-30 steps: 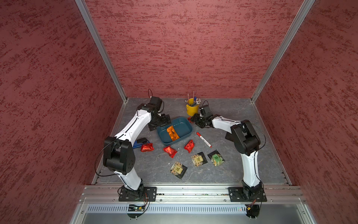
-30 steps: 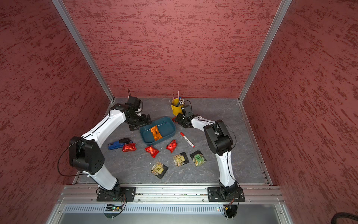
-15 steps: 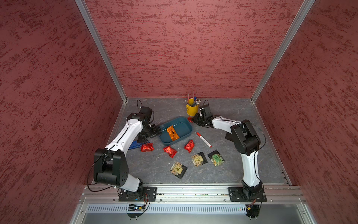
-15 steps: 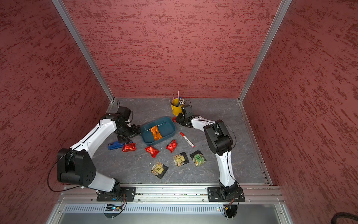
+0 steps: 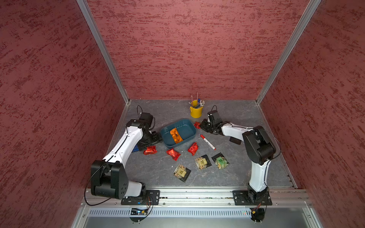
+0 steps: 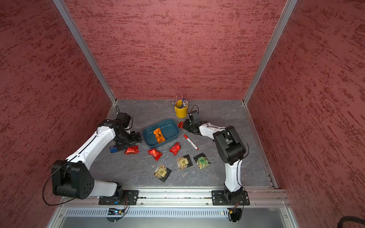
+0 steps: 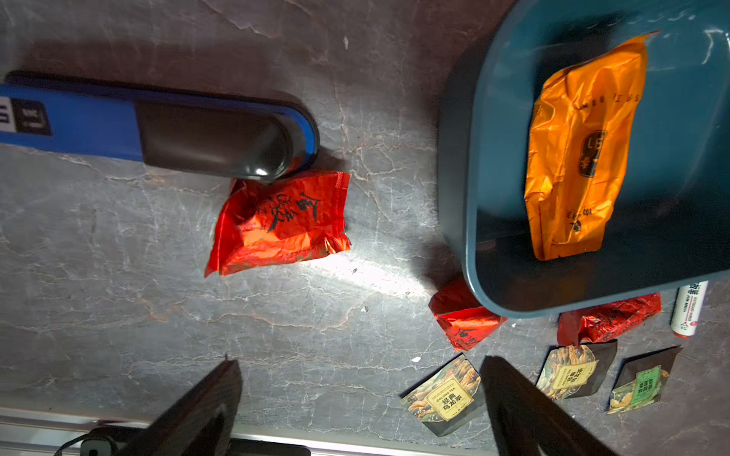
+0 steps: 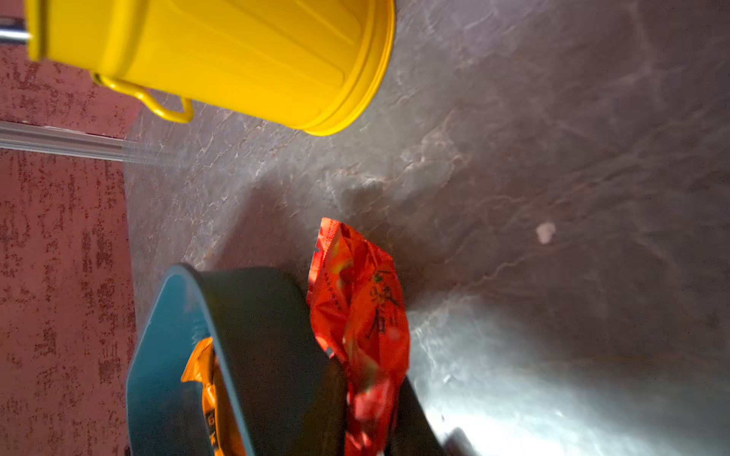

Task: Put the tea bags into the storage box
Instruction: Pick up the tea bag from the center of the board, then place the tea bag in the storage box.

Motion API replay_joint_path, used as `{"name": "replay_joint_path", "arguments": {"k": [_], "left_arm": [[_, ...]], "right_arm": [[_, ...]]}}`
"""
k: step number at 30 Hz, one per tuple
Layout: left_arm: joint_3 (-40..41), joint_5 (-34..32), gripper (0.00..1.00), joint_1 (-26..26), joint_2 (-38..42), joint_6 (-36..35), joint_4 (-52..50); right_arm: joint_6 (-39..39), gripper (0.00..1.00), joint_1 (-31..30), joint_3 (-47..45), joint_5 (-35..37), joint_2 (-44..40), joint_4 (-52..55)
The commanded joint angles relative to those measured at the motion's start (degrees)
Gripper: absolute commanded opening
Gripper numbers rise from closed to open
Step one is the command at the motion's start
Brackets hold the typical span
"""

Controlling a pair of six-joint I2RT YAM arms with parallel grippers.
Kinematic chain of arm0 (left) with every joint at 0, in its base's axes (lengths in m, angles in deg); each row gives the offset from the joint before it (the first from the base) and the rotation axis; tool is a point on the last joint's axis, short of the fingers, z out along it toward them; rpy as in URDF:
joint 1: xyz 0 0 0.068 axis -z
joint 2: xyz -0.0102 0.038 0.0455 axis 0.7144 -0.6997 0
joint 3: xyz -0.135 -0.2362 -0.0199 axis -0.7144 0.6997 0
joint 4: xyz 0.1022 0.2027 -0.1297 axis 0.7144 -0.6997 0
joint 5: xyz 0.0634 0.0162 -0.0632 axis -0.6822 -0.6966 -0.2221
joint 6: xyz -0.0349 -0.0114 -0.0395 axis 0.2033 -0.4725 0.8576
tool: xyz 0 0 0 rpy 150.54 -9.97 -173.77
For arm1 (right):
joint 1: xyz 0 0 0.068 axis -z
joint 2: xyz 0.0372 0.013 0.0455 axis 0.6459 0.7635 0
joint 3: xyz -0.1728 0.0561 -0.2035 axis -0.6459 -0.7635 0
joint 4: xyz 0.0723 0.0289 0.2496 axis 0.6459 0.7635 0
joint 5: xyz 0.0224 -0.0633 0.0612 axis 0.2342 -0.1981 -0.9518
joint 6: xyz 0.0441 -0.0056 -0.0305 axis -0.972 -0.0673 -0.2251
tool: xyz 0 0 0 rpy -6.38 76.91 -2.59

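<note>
Since the red tea bag (image 8: 357,308) looks light, crinkly and slippery, the right claw (image 8: 371,398) clamps its edge, lower centre of frame; the left claw (image 7: 361,379) stands released.

1. A yellow bucket (image 5: 196,112) with pens stands upright at the far side of the grey table (image 5: 154,173).
2. A white marker (image 5: 208,142) with red cap lies flat, right of centre.
3. A blue stapler-like object (image 7: 91,118) lies on the left side.
</note>
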Motion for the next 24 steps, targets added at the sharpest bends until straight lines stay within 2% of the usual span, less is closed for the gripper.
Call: {"name": "replay_joint_path", "arguments": {"k": [1,12,15,24], "left_arm": [[1.24,-1.75,0.99,-0.51,1.87,0.66,-1.11],[4.99,-0.90,0.99,-2.07,1.87,2.15,1.60],[6.95,1.77,0.99,-4.03,1.68,2.56,3.90],[10.56,-2.90,1.00,-5.44,2.73,4.15,9.06]], "right_arm": [[2.27,0.18,-0.08,-1.79,1.79,-5.79,0.92],[6.47,0.18,-4.94,-3.36,5.55,-18.90,13.76],[6.41,0.18,-8.27,-0.95,5.26,-19.00,17.20],[4.35,0.18,-15.31,5.66,3.49,-13.66,16.53]]}}
